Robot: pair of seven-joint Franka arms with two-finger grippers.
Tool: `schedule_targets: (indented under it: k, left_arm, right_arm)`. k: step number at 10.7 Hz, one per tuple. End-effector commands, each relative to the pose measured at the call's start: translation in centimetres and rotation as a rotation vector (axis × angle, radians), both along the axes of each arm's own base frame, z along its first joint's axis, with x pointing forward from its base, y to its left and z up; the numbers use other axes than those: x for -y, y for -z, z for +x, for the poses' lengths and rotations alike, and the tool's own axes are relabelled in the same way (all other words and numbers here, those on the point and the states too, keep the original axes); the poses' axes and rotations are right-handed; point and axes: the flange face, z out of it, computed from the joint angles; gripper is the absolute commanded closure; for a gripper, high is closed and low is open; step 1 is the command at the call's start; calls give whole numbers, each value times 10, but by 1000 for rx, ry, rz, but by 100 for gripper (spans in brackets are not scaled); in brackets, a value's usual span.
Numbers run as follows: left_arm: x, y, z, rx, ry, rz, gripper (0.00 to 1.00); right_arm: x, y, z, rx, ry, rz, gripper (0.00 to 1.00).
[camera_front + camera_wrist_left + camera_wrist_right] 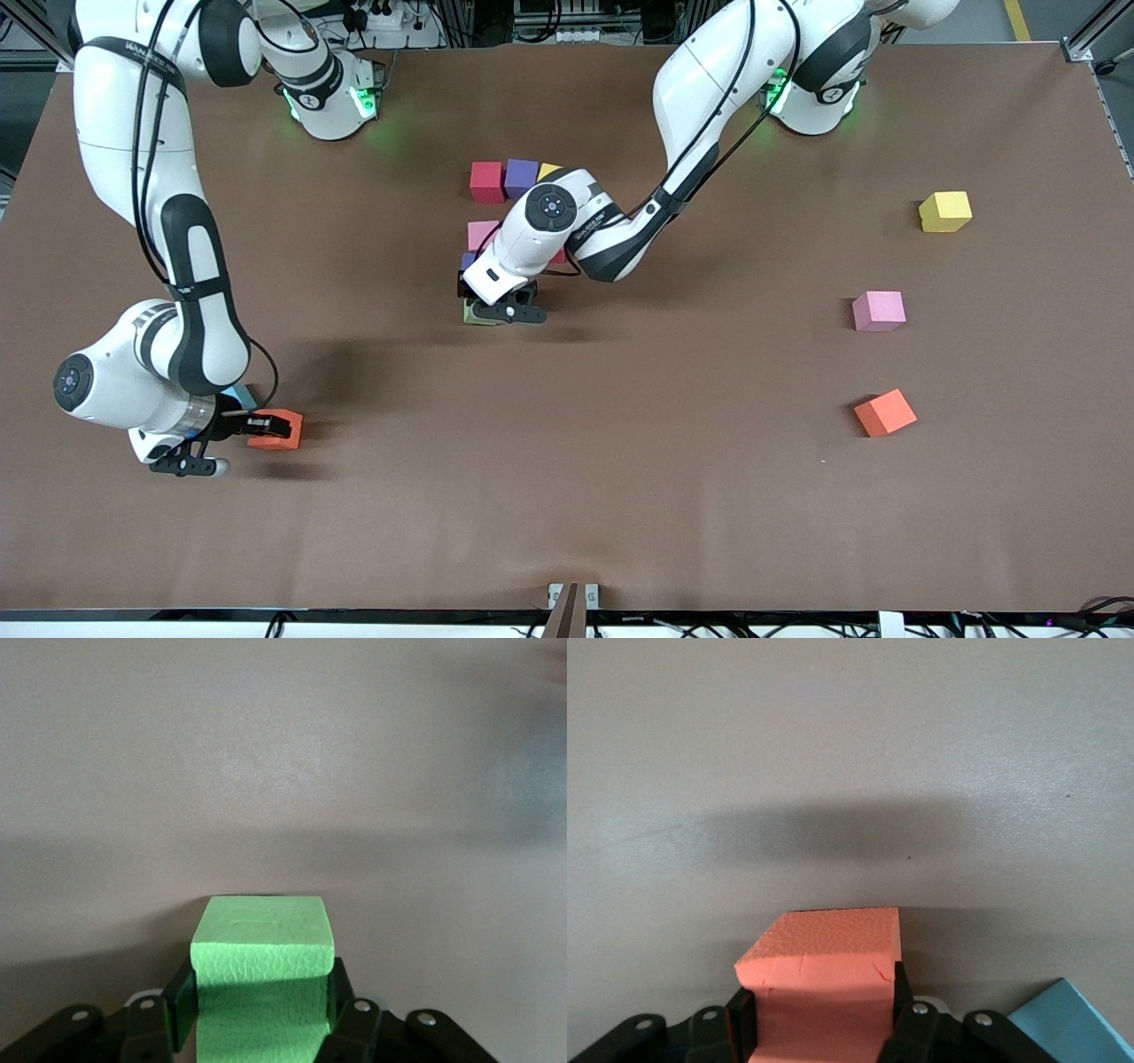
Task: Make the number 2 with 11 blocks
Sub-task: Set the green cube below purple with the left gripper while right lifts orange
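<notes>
The right gripper is low at the right arm's end of the counter, in the half nearer the front camera; its fingers are closed on a red-orange block that sits on the counter surface. A light blue block lies just beside it, mostly hidden by the arm in the front view, with one corner showing in the right wrist view.

Toward the left arm's end, an orange block sits nearest the front camera. Farther from that camera is a loose pink block, and farther still, close to the left arm's end edge, a yellow block. These three are well apart from one another.

At the counter's middle, the left gripper is low over a green block resting on the counter. In the left wrist view the green block sits between the fingers, which stand close along its sides; whether they press it or have let go I cannot tell.

Farther from the front camera, partly under the left arm, are a purple block's corner and another pink block. Farthest, in a touching row, stand a red block, a second purple block, and a yellowish block's corner.
</notes>
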Motion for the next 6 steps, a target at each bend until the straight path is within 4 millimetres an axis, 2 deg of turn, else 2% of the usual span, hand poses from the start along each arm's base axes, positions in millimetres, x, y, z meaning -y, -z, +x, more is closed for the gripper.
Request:
schedule_targets:
  k: [1, 2, 4, 6]
  left_arm:
    - [5, -1, -6, -3, 7, 6, 12]
    - [7, -1, -8, -5, 7, 5, 0]
    - [7, -4, -7, -2, 6, 2, 0]
    - [9, -24, -5, 4, -17, -18, 0]
  right_arm:
    - [-5, -8, 0, 4, -19, 3, 63]
    - [-13, -14, 5, 19, -28, 3, 63]
    - [-24, -24, 11, 38, -45, 3, 67]
    - [-29, -31, 15, 34, -54, 10, 68]
